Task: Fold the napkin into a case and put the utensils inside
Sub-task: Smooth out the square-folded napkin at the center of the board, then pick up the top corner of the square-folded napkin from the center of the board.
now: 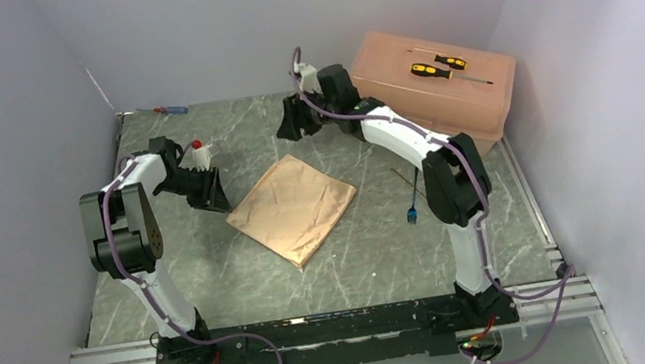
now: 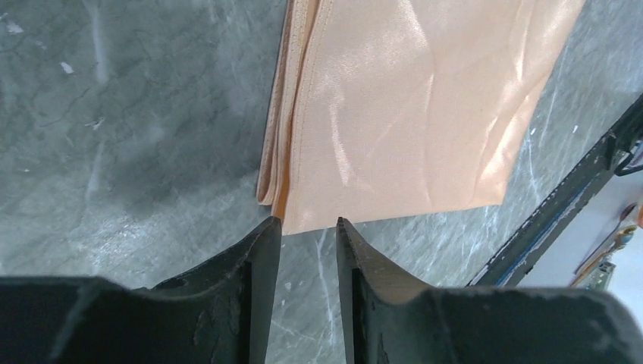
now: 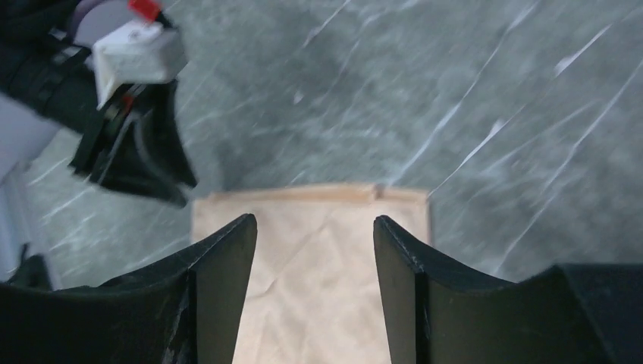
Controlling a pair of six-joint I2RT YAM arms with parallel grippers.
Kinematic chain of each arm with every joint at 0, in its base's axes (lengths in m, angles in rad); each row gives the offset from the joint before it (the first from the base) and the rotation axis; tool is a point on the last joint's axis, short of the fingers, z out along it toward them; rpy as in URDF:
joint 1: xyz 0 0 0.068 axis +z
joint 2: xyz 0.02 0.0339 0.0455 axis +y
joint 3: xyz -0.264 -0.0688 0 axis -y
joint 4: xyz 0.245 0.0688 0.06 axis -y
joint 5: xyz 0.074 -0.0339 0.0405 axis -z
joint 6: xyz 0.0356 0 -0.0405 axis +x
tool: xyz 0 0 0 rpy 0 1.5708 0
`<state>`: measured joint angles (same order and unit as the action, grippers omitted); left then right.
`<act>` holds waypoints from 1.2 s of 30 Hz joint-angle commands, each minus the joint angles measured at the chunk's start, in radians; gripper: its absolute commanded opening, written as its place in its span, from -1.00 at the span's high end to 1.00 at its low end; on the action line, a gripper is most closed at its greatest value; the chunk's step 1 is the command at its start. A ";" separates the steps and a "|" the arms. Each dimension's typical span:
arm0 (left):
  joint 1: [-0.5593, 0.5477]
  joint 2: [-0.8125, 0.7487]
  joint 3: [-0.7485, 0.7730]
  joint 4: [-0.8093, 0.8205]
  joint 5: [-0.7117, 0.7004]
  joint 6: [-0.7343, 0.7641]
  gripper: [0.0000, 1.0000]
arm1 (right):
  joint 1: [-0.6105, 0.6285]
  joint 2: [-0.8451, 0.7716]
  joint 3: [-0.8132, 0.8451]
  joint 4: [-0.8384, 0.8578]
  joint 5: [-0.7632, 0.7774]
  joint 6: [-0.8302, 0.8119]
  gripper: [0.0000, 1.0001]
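The peach-orange napkin (image 1: 294, 209) lies flat at the middle of the table, folded into a layered square with one corner toward the arms. My left gripper (image 1: 216, 202) sits low at its left corner. In the left wrist view the left gripper (image 2: 307, 221) is open, its tips just short of the napkin's (image 2: 409, 106) edge and nothing between them. My right gripper (image 1: 293, 129) hovers behind the far corner. In the right wrist view the right gripper (image 3: 313, 220) is open, with the napkin (image 3: 318, 288) below it. The utensils (image 1: 412, 200), a slim fork with a blue end among them, lie right of the napkin.
A pink plastic box (image 1: 469, 111) stands at the back right with two yellow-and-black screwdrivers (image 1: 437, 68) on its lid. A red-and-blue screwdriver (image 1: 170, 111) lies at the back left. Grey walls close in both sides. The right arm's forearm (image 1: 407, 138) passes just behind the utensils.
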<state>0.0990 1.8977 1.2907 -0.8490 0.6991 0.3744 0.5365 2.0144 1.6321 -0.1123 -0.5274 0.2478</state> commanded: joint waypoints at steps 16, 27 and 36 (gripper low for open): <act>0.004 -0.057 -0.072 0.099 -0.140 0.037 0.24 | 0.008 0.326 0.229 -0.149 0.089 -0.228 -0.07; 0.002 -0.050 -0.094 0.137 -0.177 0.027 0.29 | 0.004 0.327 0.178 -0.040 0.180 -0.208 -0.01; 0.002 -0.051 -0.097 0.145 -0.197 0.031 0.32 | 0.000 0.369 0.211 -0.040 0.142 -0.183 0.03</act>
<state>0.0994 1.8801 1.2026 -0.7303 0.5278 0.3874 0.5426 2.3539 1.8164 -0.1864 -0.3637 0.0486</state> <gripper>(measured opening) 0.344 0.502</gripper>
